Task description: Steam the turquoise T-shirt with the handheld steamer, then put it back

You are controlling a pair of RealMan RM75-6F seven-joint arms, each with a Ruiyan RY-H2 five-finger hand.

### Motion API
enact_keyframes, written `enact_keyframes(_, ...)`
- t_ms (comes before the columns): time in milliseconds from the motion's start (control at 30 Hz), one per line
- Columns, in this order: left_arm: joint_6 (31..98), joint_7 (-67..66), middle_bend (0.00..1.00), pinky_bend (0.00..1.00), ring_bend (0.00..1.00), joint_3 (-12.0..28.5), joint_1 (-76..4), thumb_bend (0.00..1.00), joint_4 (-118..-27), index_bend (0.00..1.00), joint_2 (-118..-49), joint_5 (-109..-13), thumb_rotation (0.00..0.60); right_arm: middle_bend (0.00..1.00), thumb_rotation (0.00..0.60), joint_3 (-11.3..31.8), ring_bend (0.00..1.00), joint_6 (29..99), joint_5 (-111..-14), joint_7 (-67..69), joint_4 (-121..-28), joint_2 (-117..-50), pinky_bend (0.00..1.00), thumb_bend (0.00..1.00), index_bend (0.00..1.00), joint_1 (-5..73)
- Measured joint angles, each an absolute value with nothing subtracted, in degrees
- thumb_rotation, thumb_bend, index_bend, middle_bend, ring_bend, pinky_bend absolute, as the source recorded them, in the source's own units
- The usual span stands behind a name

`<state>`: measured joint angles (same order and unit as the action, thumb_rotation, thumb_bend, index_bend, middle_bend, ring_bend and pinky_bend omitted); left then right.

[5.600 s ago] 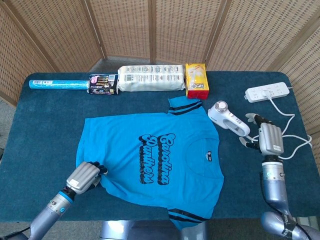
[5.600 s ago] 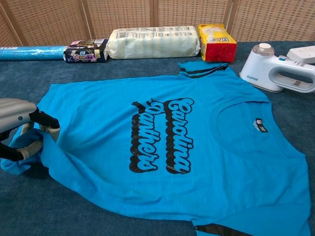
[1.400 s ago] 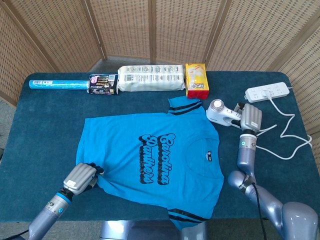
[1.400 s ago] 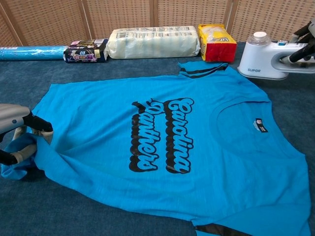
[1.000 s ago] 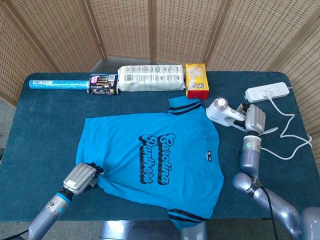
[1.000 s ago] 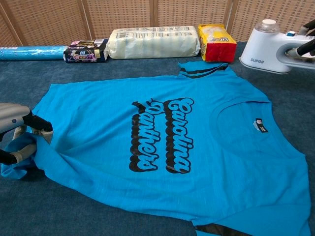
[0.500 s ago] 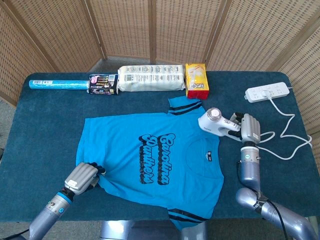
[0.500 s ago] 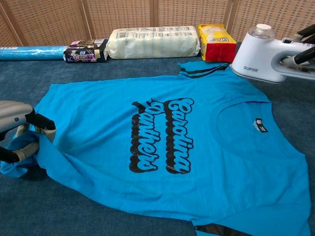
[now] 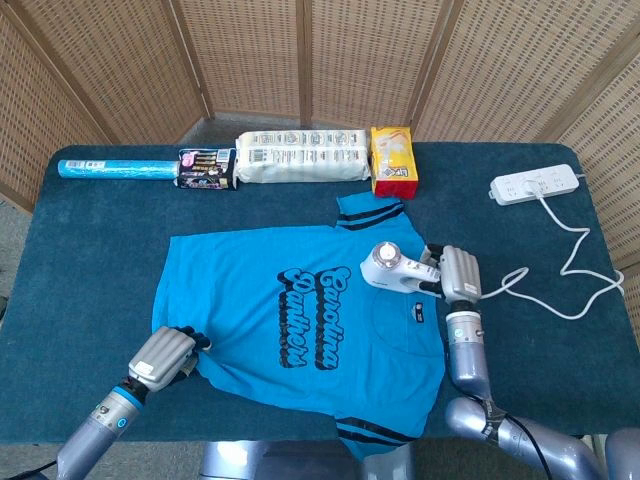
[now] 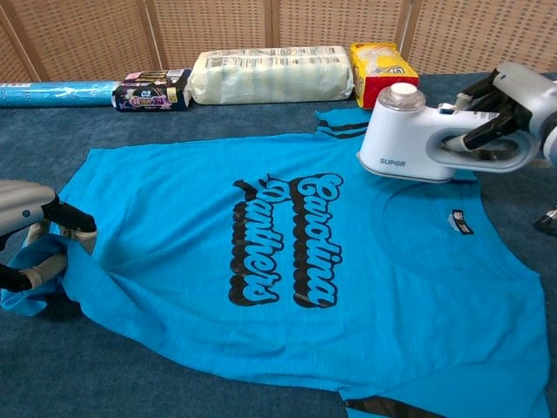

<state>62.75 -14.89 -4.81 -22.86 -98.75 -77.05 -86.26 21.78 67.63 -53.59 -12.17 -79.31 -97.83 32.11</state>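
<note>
The turquoise T-shirt with black lettering lies flat on the dark blue table. My right hand grips the handle of the white handheld steamer and holds it over the shirt's collar area, its head pointing left. Whether it touches the cloth I cannot tell. My left hand pinches the shirt's bottom hem at the near left corner, where the cloth is bunched.
Along the far edge lie a blue roll, a dark packet, a long white pack and a yellow-red pack. A white power strip sits far right; its cord loops toward the steamer.
My right hand has carried the steamer leftward from beside the shirt's sleeve to above the collar area. The left hand keeps its hold on the hem.
</note>
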Motion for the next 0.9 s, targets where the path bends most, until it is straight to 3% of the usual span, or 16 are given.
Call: enact_keyframes(900,63.8,-13.1,0.55,0.56,0.45,-5.7,-22.0,0.54,-98.4,0.56,-76.5,-87.7,0.600,0.78,0.600,22.0,0.83,67.8,-53.5,-15.6,-64.0,-111.9,0.80,0.35,0.76,37.5)
